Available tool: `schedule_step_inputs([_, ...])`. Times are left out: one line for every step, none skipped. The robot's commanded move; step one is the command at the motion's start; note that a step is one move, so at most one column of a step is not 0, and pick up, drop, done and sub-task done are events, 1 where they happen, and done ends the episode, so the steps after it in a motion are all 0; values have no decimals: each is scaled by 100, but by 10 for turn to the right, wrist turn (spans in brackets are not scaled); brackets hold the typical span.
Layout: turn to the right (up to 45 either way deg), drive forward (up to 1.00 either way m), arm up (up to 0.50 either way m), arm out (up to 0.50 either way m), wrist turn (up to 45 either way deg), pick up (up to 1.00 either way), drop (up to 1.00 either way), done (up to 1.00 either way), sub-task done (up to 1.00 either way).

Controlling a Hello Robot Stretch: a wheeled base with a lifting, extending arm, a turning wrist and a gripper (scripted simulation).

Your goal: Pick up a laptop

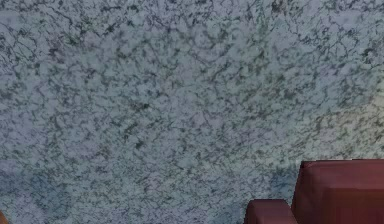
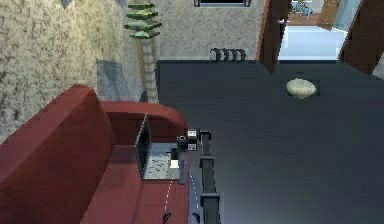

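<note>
Dark arm bar [image 2: 207, 185] rises from the bottom edge, just right of centre. Lower left: red sofa [image 2: 60, 150]. Laptop [image 2: 155, 155] sits on its seat, lid up, centre-left. Gripper [image 2: 180, 144] is just right of the laptop; finger spread and whether it holds anything: cannot tell. Upper right: pale round lump [image 2: 301, 88] on the dark floor [image 2: 290, 150].

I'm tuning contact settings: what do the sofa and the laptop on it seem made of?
Sofa: dark red, smooth, evenly shaded, rounded cushions; probably leather or vinyl, perhaps plain cloth. Laptop: grey, thin, flat, hard-edged panels; likely metal or plastic, the look leaves it open.
</note>
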Motion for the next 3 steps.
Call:
schedule_step_inputs([0, 0, 0, 0, 450, 0, 0, 0, 0])
schedule_step_inputs([0, 0, 0, 0, 450, 0, 0, 0, 0])
schedule_step_inputs([0, 0, 0, 0, 450, 0, 0, 0, 0])
